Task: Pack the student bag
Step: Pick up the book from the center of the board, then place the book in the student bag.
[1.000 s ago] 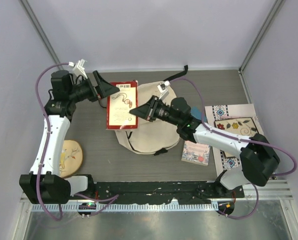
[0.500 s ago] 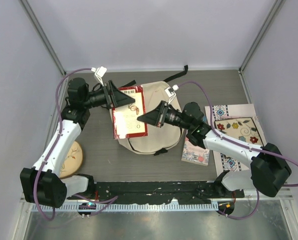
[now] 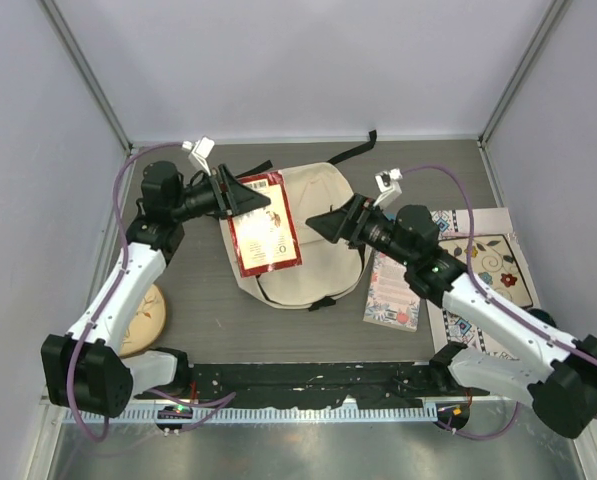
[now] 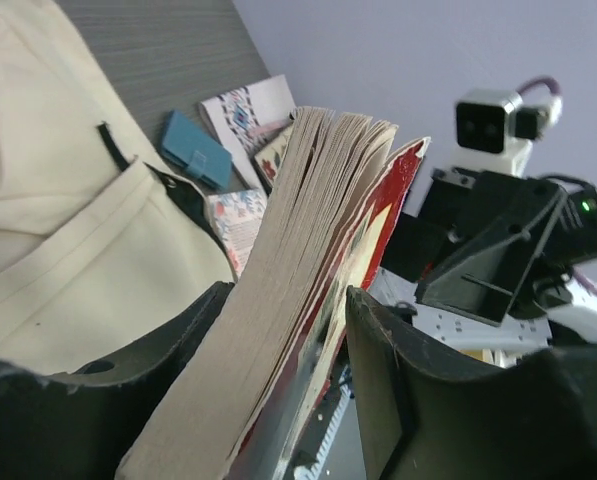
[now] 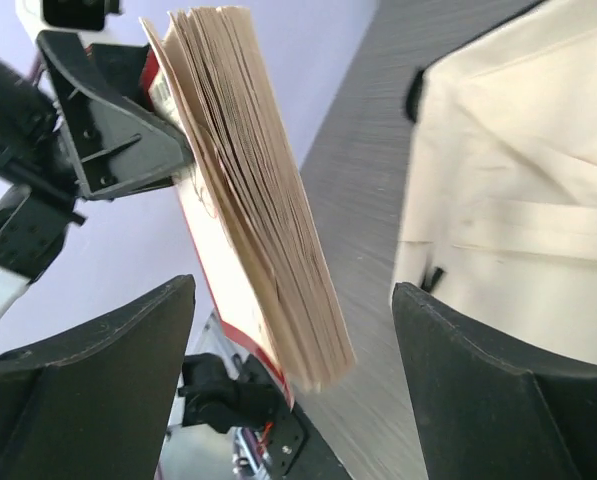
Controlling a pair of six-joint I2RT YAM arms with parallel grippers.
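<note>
Red book [image 3: 266, 222] — gripped by left fingers [image 4: 408, 400], tilted above student bag [image 3: 323, 265]. Right fingers [image 5: 478, 390] — spread wide, empty. Book not yet inside; packing seemingly just begun.

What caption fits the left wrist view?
Left gripper clamps a red-covered paperback book near the cream fabric backpack.

- Pale lavender-grey walls [image 3: 308, 60] on three sides, plain, evenly lit.
- Metal corner posts [image 3: 86, 75] slant up at both back corners.
- Dark grey wood-grain tabletop [image 3: 193, 300].
- Silver slotted rail [image 3: 308, 412] along near edge.
</note>
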